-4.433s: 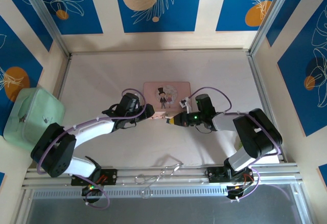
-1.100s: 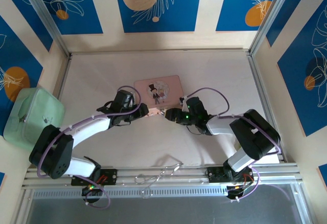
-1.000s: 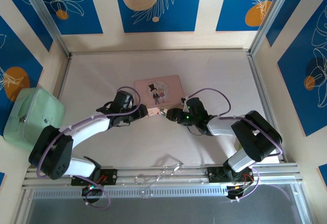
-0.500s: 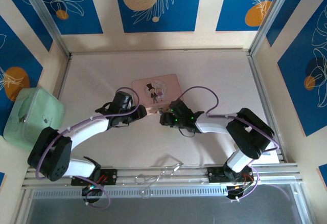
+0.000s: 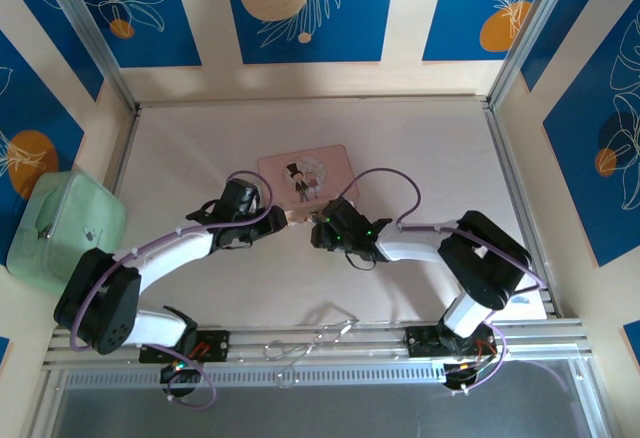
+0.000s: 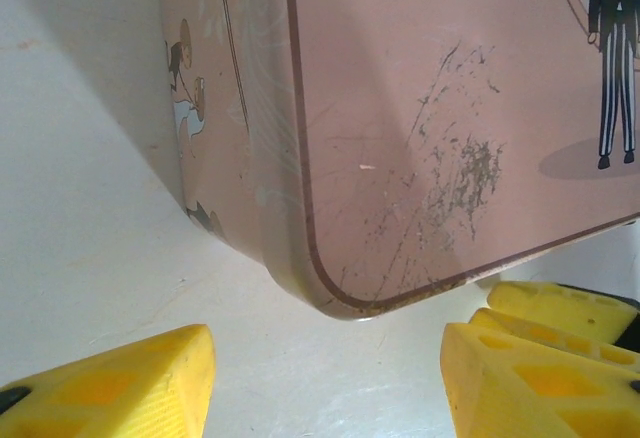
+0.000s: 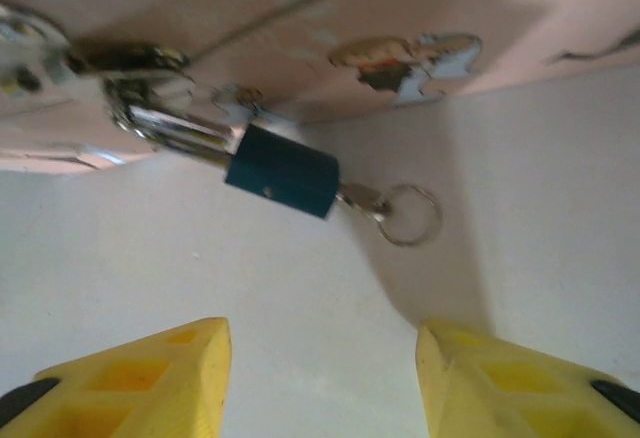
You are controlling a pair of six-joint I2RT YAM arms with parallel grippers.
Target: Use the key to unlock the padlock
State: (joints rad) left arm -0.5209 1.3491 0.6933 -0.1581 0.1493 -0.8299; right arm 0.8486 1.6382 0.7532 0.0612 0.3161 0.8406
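The padlock (image 7: 282, 171) has a small blue body, and its silvery shackle (image 7: 165, 123) is hooked through the clasp of the pink tin (image 7: 300, 18). The key (image 7: 362, 198) sticks out of the padlock's bottom with its ring (image 7: 410, 215) lying on the table. My right gripper (image 7: 320, 378) is open just short of the padlock, with nothing between its yellow fingers. My left gripper (image 6: 325, 388) is open too, facing the tin's (image 6: 420, 108) rounded near corner without touching it. From above, both grippers, left (image 5: 292, 220) and right (image 5: 316, 226), meet at the tin's (image 5: 303, 173) front edge.
A pale green box (image 5: 62, 228) sits inside the frame at the left. Aluminium rails (image 5: 320, 343) run along the near edge. Bare white table (image 5: 430, 148) lies right of and behind the tin. Yellow fingers (image 6: 560, 308) of the right gripper show beside the left one.
The right gripper has slid left along the tin's front edge, closer to the left gripper, and its jaws have opened. The tin has shifted slightly left. The left arm barely moved.
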